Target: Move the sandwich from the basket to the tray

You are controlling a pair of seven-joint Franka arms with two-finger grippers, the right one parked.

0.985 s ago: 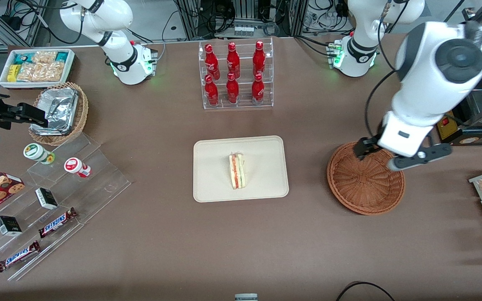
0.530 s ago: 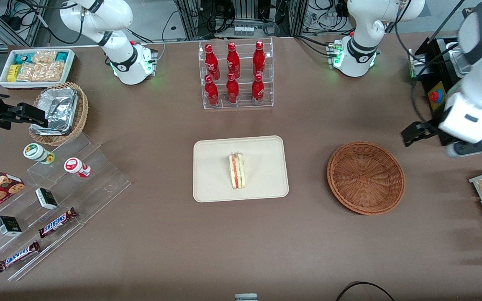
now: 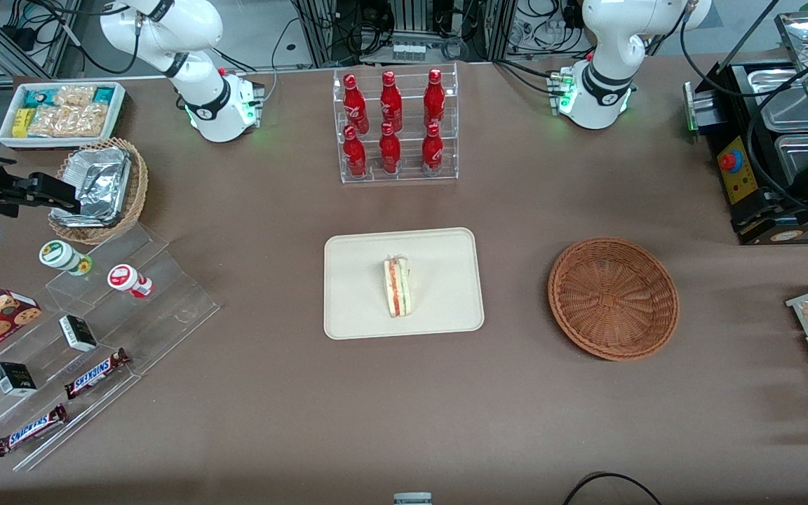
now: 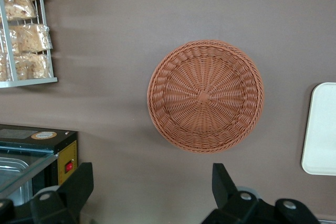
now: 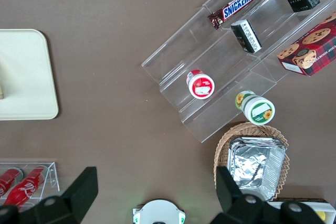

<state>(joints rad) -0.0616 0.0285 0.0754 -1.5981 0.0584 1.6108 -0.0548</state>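
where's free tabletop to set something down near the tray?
Bare brown table between tray and empty basket, and nearer the camera than both. Sandwich fills the tray's middle. Crowded by the acrylic steps. Open gripper hovers clear of the basket.

The left arm pulls away from the basket toward its own end of the table — its gripper, fingers spread wide and empty, now hangs high above the bare tabletop beside it.
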